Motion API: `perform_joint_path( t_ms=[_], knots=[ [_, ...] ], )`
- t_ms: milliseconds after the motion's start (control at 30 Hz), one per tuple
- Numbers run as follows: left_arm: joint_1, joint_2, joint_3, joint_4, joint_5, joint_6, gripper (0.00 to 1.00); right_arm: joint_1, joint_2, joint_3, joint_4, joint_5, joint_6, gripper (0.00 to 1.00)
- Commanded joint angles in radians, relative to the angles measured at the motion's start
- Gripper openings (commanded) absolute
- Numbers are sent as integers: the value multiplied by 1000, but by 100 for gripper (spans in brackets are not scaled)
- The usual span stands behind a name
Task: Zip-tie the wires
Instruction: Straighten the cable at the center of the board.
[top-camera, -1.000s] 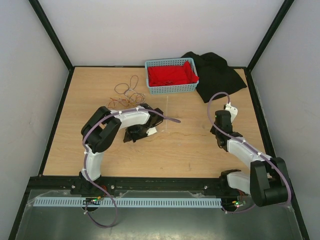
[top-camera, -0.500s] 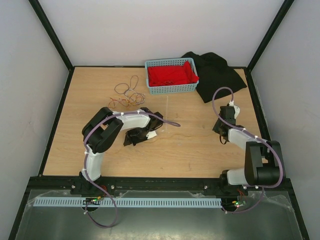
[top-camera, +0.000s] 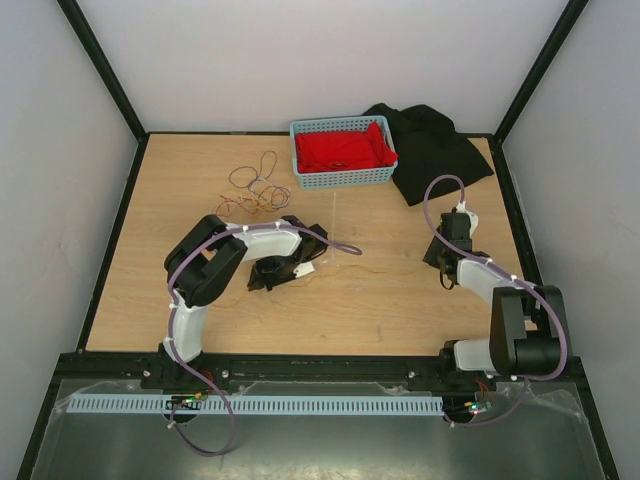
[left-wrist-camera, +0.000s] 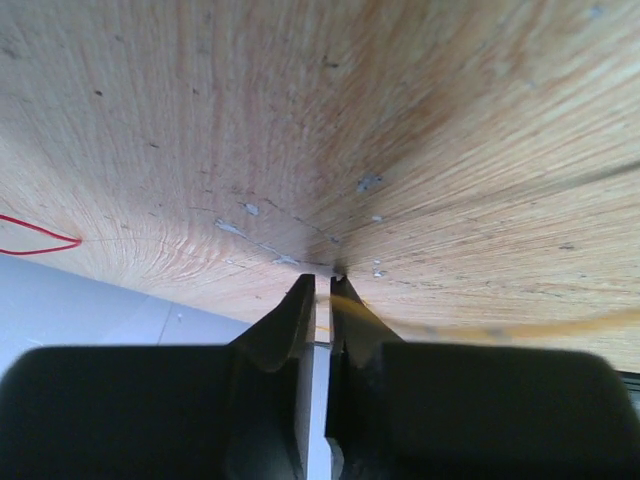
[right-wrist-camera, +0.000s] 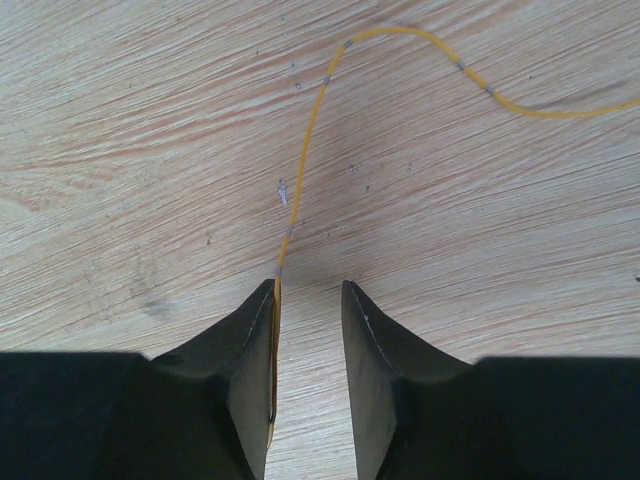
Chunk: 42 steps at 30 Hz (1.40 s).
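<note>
The wires (top-camera: 256, 188) lie in a curly heap at the back left of the table. One thin yellow wire (right-wrist-camera: 302, 150) runs over the wood and along the inner face of my right gripper's (right-wrist-camera: 308, 285) left finger. That gripper is open and clamps nothing. My left gripper (left-wrist-camera: 322, 279) points at the table with only a narrow slit between its jaws. A blurred yellow strand (left-wrist-camera: 520, 325) leaves its right fingertip, and a red wire (left-wrist-camera: 40, 235) shows at the left. The zip tie (top-camera: 334, 215) lies as a faint pale strip in front of the basket.
A light blue basket (top-camera: 345, 180) holding a red cloth (top-camera: 340, 148) stands at the back centre. A black cloth (top-camera: 435, 150) lies to its right. Black frame rails border the table on all sides.
My right gripper's jaws have opened, and the yellow wire now rests loose against one finger. The right arm folded back a little. The left jaws have parted by a slit.
</note>
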Motion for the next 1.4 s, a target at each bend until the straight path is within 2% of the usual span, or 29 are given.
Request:
perform_joint_path(
  t_ms=[0, 133, 367, 600, 800, 1000, 1067, 1200, 1367],
  knots=[
    [-4, 18, -11, 11, -13, 8, 14, -3, -30, -5, -33, 15, -44, 43],
    [-2, 12, -21, 11, -16, 9, 23, -3, -30, 16, -48, 17, -62, 52],
    [12, -63, -21, 11, 26, 19, 52, -2, -70, 54, -69, -87, -84, 70],
    [59, -165, -18, 20, 106, 24, 67, -2, -120, 76, -94, -157, -90, 99],
    [135, -311, -19, 38, 210, 32, 75, -3, -150, 106, -115, -192, -91, 99],
    [252, -483, -15, 54, 340, 31, 77, -3, -199, 166, -145, -240, -88, 99],
    [317, -545, -8, 77, 408, 18, 79, -3, -233, 180, -146, -240, -97, 99],
    [493, -626, 20, 170, 540, -59, 98, -3, -307, 202, -146, -245, -135, 99],
    [662, -553, 108, 221, 622, -152, 98, -2, -371, 192, -131, -281, -141, 99]
  ],
)
